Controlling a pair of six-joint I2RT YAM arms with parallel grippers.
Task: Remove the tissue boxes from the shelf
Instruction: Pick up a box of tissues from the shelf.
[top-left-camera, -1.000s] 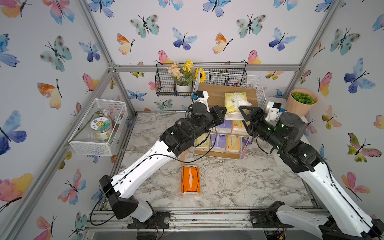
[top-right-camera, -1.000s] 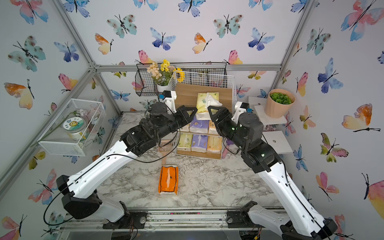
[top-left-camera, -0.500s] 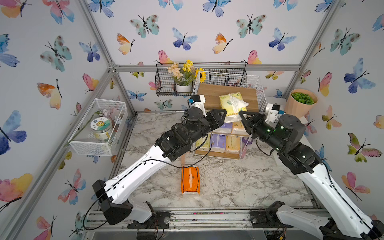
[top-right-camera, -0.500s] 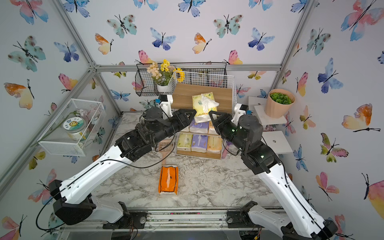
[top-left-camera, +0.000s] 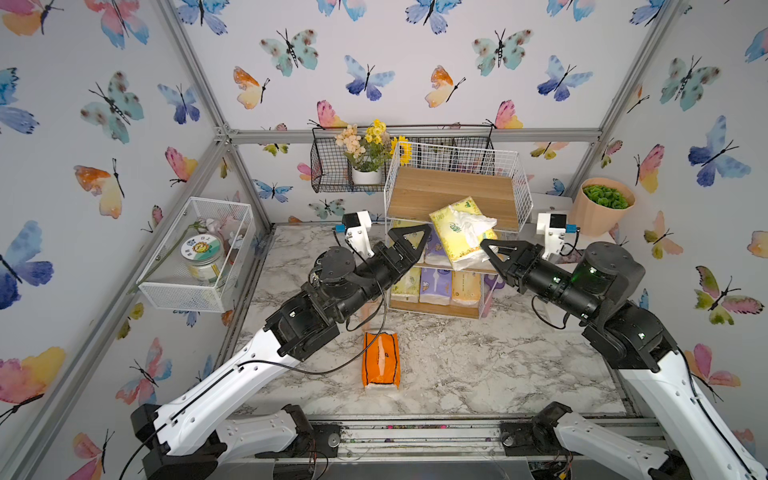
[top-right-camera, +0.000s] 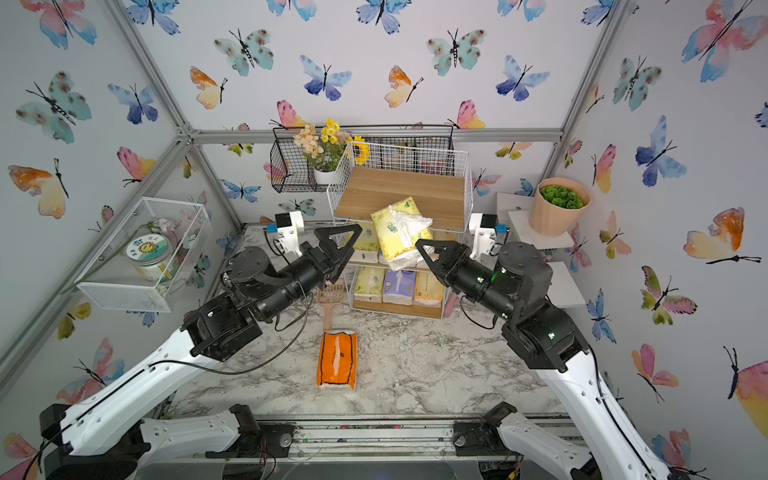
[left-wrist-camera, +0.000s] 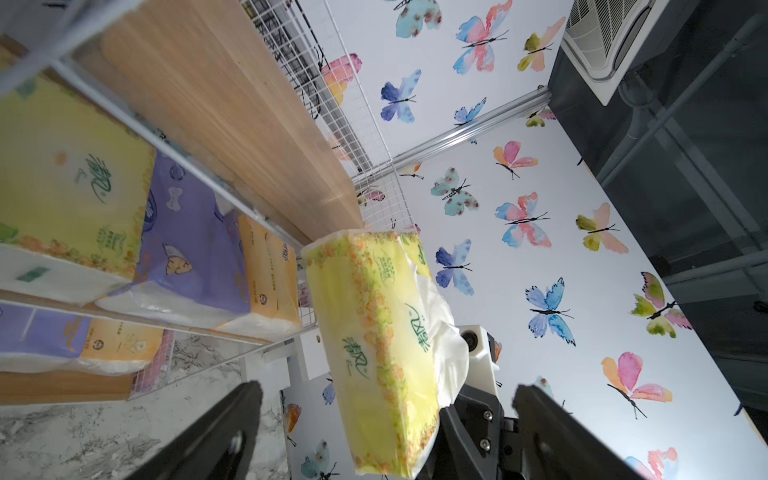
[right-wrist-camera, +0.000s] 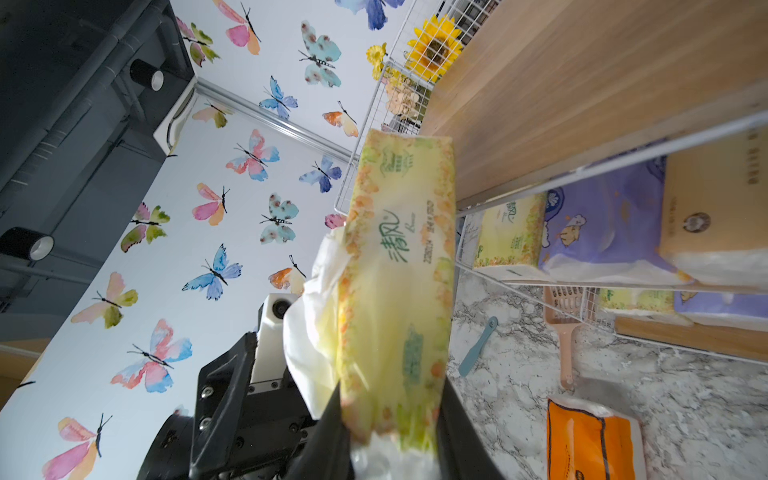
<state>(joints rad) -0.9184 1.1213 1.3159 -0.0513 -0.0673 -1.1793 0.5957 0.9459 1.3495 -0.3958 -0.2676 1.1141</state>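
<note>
- Pinching the lower end of a yellow-green tissue pack (top-left-camera: 459, 230), the right tool (top-left-camera: 487, 248) holds it aloft before the shelf (top-left-camera: 453, 189).
- Left tool (top-left-camera: 410, 240) is spread wide, clear of it.
- Other packs (top-left-camera: 434, 284) sit on the lower tiers.
- Orange pack (top-left-camera: 380, 359) lies on the table (top-left-camera: 478, 365).

In the right wrist view the bright orange, black-trimmed tissue pack (right-wrist-camera: 590, 444) is cut off by the picture's edge. The right hand (right-wrist-camera: 390, 432) is blurred, its fingertips buried under the pale yellow-green plastic-wrapped pack (right-wrist-camera: 399, 270).
</note>
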